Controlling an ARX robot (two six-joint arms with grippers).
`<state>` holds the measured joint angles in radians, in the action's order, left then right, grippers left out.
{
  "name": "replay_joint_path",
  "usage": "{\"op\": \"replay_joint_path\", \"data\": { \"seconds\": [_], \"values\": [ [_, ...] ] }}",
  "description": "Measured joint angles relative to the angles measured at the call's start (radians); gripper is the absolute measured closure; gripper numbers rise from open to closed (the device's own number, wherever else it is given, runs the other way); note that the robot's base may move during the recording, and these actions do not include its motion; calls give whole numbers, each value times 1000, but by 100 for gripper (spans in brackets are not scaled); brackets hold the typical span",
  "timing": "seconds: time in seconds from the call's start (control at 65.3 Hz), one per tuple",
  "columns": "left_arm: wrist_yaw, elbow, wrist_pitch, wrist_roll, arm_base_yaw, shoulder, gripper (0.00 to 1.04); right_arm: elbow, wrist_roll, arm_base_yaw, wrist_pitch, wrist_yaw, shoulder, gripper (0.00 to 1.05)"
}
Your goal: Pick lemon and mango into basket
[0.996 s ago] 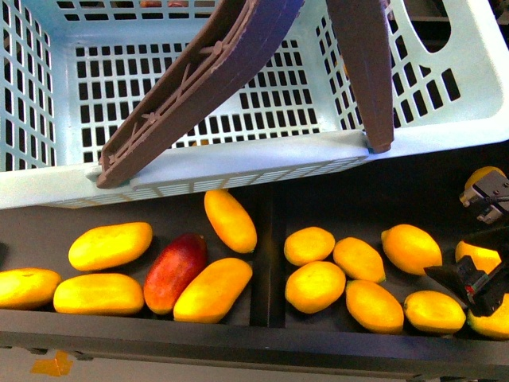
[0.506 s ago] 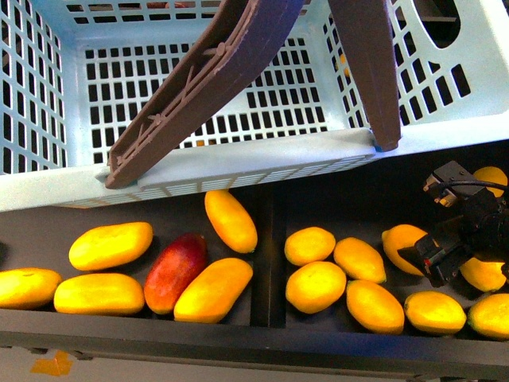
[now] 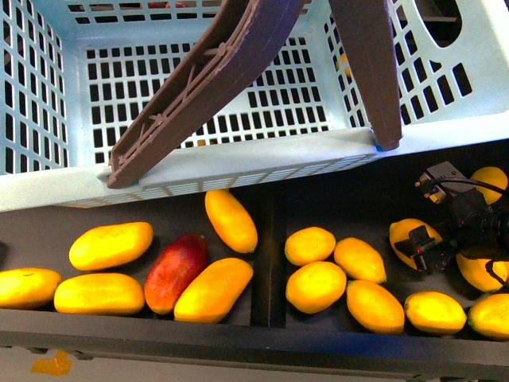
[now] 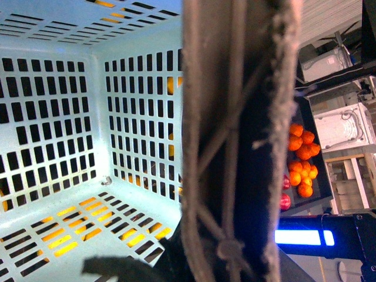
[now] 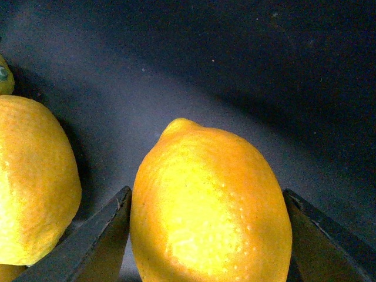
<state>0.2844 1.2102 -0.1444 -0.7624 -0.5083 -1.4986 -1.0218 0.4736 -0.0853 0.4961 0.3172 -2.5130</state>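
Observation:
The teal basket (image 3: pixel 238 163) fills the top of the front view, empty inside, its brown handle (image 3: pixel 199 87) swung across it. My left gripper is shut on the basket handle (image 4: pixel 235 147); its jaws are hidden behind the handle in the left wrist view. My right gripper (image 3: pixel 425 247) is open, low over the right tray, with its jaws on both sides of a lemon (image 5: pixel 208 205). That lemon also shows in the front view (image 3: pixel 406 235), partly covered by the gripper. Yellow-orange mangoes (image 3: pixel 231 220) lie in the left tray.
Several more lemons (image 3: pixel 315 286) lie in the right tray and several mangoes (image 3: pixel 110 245) plus one dark red mango (image 3: pixel 175 272) in the left. A dark divider (image 3: pixel 269 255) separates the trays. Tangerines (image 4: pixel 302 158) show beyond the basket in the left wrist view.
My right gripper has moved left and down from the right edge onto the lemon. The basket has shifted slightly; that lemon has shifted and turned slightly, and the other fruit has not moved.

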Motion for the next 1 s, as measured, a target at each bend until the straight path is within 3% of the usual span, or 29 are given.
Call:
{"op": "replay_joint_path", "data": {
  "seconds": [0.291,0.597,0.812,0.996],
  "values": [
    [0,0,0,0,0,0,100,33,-142,-58,79,8,37,42],
    [0,0,0,0,0,0,100,165,-367,-201,216,97,414,43],
    [0,0,0,0,0,0,100,215,-496,-194,243,159,670,43],
    [-3,0,0,0,0,0,100,206,-655,-134,256,162,854,43]
  ]
}}
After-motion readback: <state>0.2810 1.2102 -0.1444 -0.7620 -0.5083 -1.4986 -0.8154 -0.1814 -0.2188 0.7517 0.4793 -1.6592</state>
